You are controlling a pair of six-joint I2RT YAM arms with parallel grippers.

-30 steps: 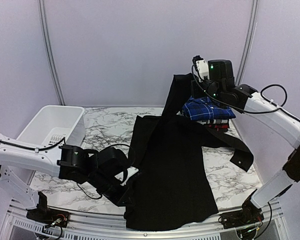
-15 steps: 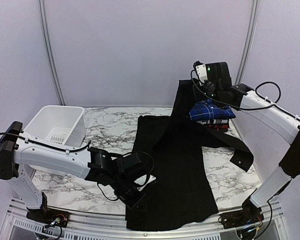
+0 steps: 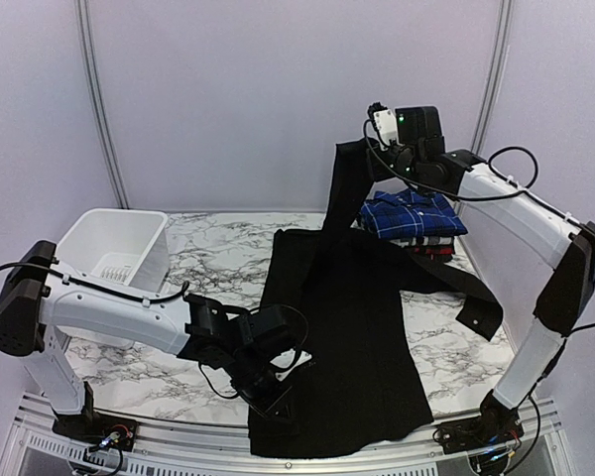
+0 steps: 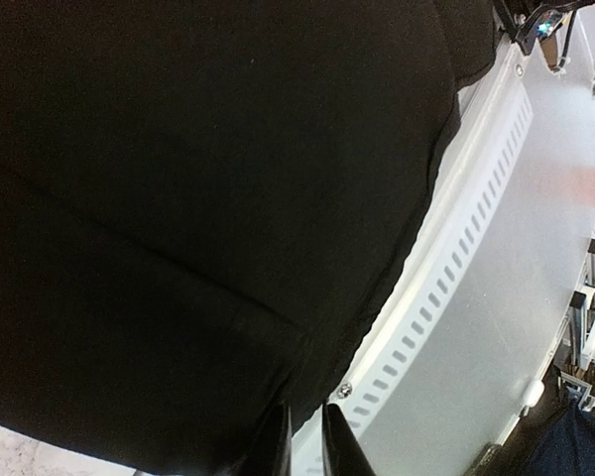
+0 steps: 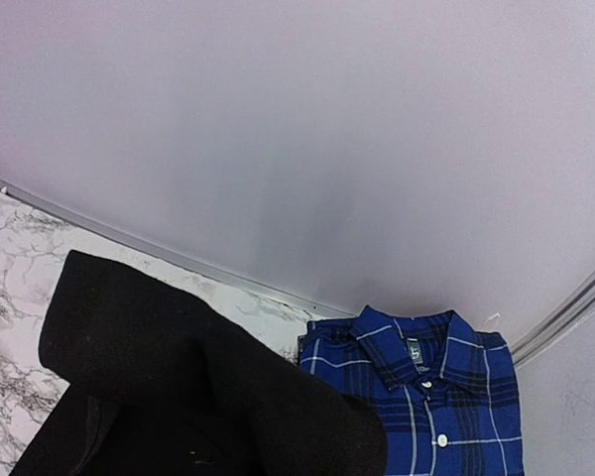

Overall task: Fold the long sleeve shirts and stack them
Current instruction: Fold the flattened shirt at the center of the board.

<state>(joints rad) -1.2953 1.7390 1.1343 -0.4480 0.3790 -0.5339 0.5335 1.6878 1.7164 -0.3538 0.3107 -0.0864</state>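
Held right gripper [image 3: 373, 159] high, clamped on black shirt [image 3: 347, 327] sleeve; barely parted left gripper [image 4: 302, 446] at hem. Could drag sleeve across plaid stack [image 3: 414, 213], toppling it.

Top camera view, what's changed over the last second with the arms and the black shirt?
The left gripper swept right along the near edge to the hem of the black shirt. The right gripper, shut on the sleeve, shifted it a little leftward. The shirt's body, the folded blue plaid shirt on its stack and the white basket largely stayed put.
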